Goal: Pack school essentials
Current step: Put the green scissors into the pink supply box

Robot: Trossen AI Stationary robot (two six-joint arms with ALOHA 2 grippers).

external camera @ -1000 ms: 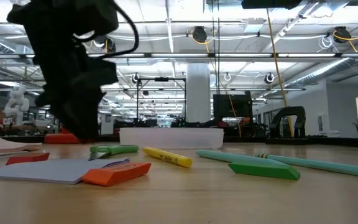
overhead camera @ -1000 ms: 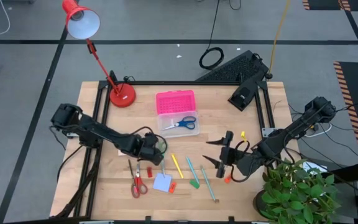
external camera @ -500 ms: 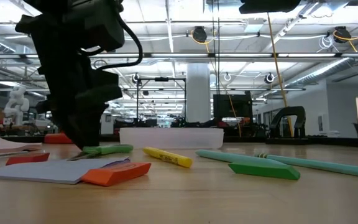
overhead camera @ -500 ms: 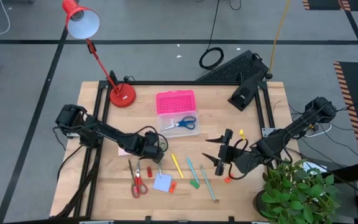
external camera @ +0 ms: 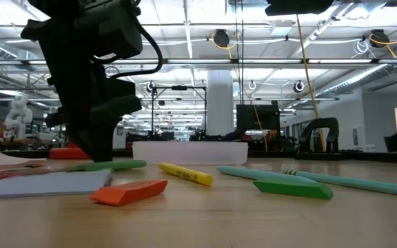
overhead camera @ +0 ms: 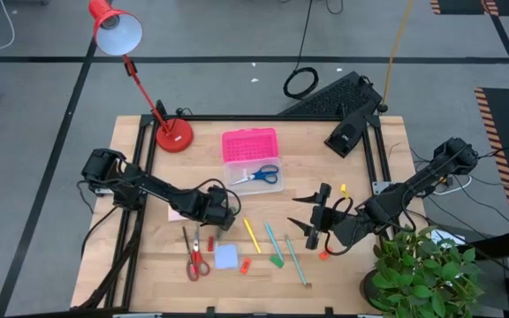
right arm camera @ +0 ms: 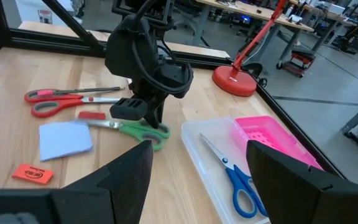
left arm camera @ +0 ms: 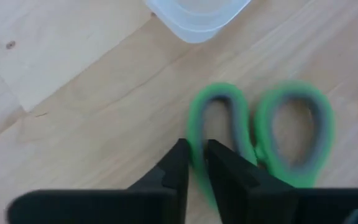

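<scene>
- Left gripper is down at the table just in front of the clear box, over the green-handled scissors.
- In the left wrist view its two fingers stand nearly together around one green handle loop. We read the jaws as clamped on that loop, or within a hair of it. The scissors lie flat on the wood, so nothing is lifted yet.
- Gripping a handle loop makes sense to us: the blades are thin and lie flush on the table, while the loop gives the fingers an edge to catch.
- Right gripper waits above the table's right part, jaws spread wide as its own wrist view shows, holding nothing.
- Blue-handled scissors already lie inside the clear box, whose pink lid sits at the far edge of the box.
- Not yet packed, near the table's front: red-handled scissors, blue note pad, red eraser, green eraser, yellow pencil and teal pencils.
- High view gives the whole layout but hides the grip under the arm.
- Only the left wrist view shows finger against handle.
- Right wrist view shows the blades pointing away from the box, toward the red-handled scissors.
- Low view confirms the scissors lie flat on the table.
</scene>
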